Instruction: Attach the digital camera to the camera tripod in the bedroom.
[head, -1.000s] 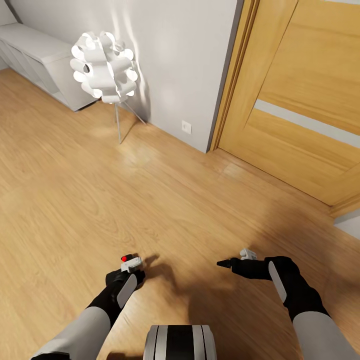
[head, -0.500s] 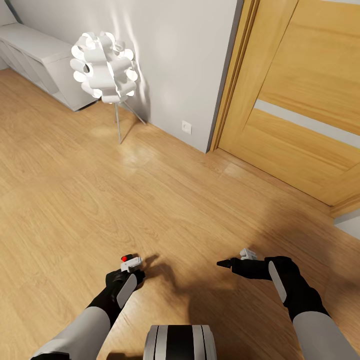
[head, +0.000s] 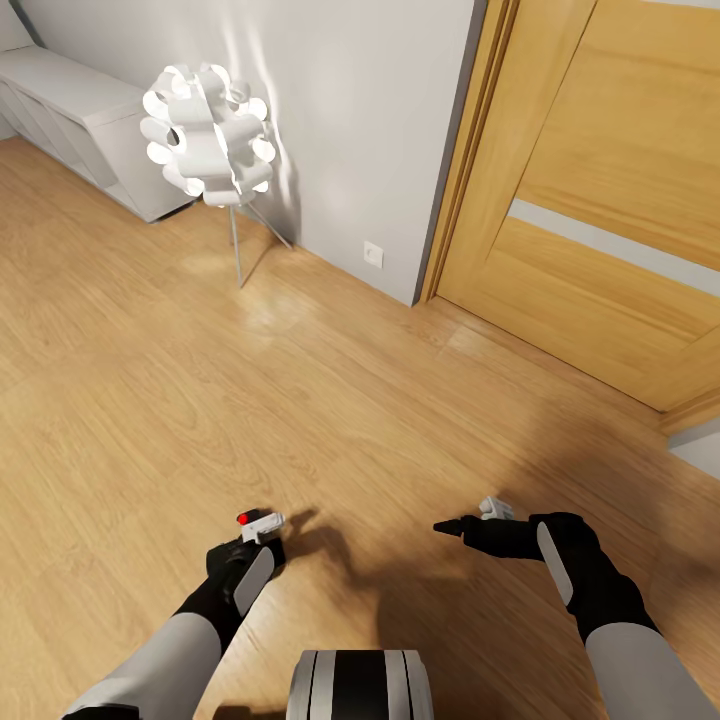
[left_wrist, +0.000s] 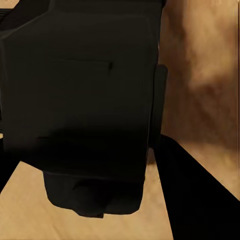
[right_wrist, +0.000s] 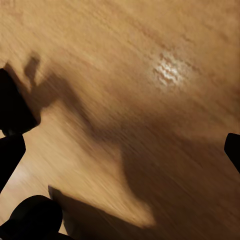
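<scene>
- The digital camera (head: 258, 522) is held in the left gripper (head: 250, 540), low in the head view and left of centre, above the light wood floor (head: 200, 400).
- A small red button is seen on the top of the camera.
- In the left wrist view the dark body of the camera (left_wrist: 80, 95) is seen close up, clamped between the black fingers (left_wrist: 195, 190), with the wood floor behind it.
- The right gripper (head: 450, 526) is held out low and right of centre in the head view, its black tips pointing toward the left arm's side.
- In the right wrist view the two dark fingertips (right_wrist: 10, 150) are seen far apart at opposite edges, with nothing between them, so the right gripper is spread wide over the shadowed floor (right_wrist: 150, 100).
- The two grippers are well apart from each other.
- A white floor lamp (head: 208, 135) with a rounded, petal-like shade stands on thin metal legs near the grey wall (head: 350, 120).
- A low white shelf unit (head: 80, 120) is set against the wall beyond the lamp.
- A wooden door (head: 620, 200) in a wooden frame is seen at the right of the wall, and a small white socket (head: 373, 254) is set low on the wall between lamp and door.
- The robot's trunk (head: 360, 685) is seen at the bottom edge between the arms.
</scene>
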